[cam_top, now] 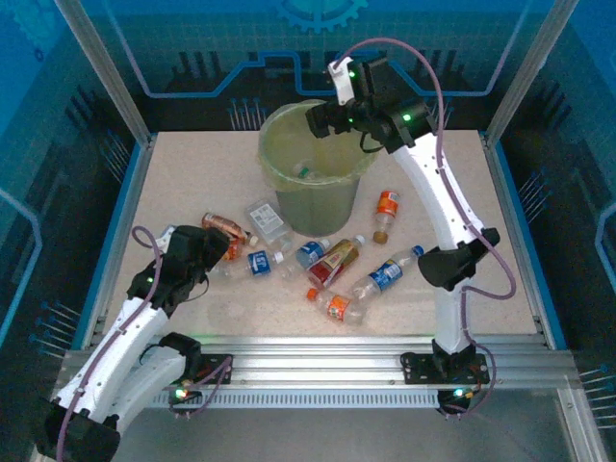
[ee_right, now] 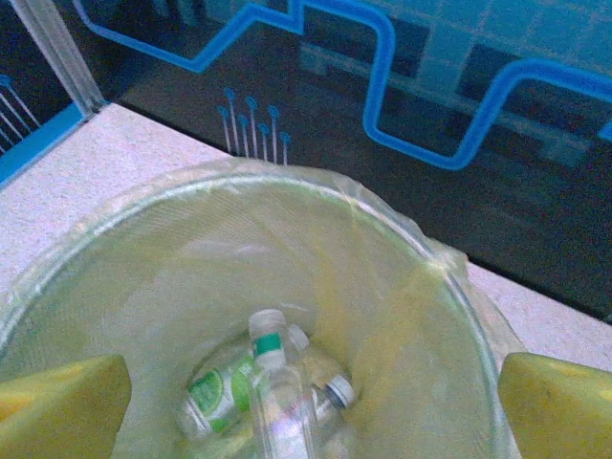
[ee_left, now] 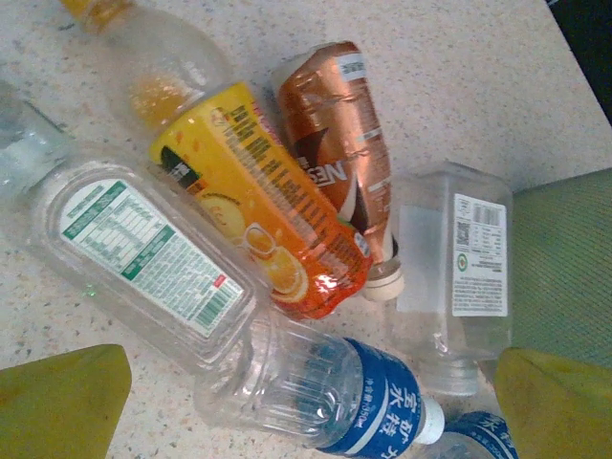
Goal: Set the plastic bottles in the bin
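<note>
We look down on the whole table (cam_top: 192,173) from high behind the arm bases (cam_top: 438,368). Our left wrist cam sits close above the bottle pile (ee_left: 258,210), facing down; the right one peers straight into the bin (ee_right: 402,316). Both spots show up in the top view too.

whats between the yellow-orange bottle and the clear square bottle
A copper-brown bottle, lying against the yellow-orange bottle, its cap by the clear square bottle; left wrist view.

Bottles (ee_right: 274,394) in bin (cam_top: 318,210) — more bottles (cam_top: 337,262) before it
</note>
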Controlling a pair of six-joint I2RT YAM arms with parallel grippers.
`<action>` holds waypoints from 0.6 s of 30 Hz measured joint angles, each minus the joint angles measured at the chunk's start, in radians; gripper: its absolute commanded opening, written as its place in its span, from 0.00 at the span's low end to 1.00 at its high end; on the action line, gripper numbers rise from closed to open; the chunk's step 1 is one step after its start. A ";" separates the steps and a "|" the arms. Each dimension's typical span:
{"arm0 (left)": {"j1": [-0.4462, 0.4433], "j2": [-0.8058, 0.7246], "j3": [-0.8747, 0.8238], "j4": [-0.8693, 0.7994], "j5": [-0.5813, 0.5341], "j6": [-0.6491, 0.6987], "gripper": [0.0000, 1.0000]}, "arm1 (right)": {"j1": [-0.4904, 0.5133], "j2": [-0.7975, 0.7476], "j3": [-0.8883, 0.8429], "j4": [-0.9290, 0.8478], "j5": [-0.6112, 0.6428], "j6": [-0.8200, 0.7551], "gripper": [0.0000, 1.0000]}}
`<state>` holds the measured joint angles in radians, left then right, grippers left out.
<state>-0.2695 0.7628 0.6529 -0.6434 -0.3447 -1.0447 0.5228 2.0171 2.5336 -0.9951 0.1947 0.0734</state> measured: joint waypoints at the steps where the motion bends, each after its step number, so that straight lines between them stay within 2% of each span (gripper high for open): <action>1: 0.001 0.000 -0.002 -0.004 0.000 -0.009 0.99 | 0.000 -0.021 -0.036 0.000 0.015 0.010 1.00; 8: 0.010 -0.024 -0.045 -0.011 -0.003 -0.081 0.99 | 0.000 -0.145 -0.287 -0.006 0.154 0.080 1.00; 13: 0.041 -0.078 -0.087 -0.032 -0.007 -0.112 0.99 | -0.001 -0.208 -0.399 -0.025 0.275 0.134 1.00; 18: 0.090 -0.134 -0.114 -0.042 -0.007 -0.133 0.99 | -0.016 -0.299 -0.510 -0.019 0.329 0.181 1.00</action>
<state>-0.1791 0.6285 0.5385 -0.6853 -0.3519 -1.1774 0.5064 1.7176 2.0235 -1.0142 0.5236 0.2543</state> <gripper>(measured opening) 0.990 0.995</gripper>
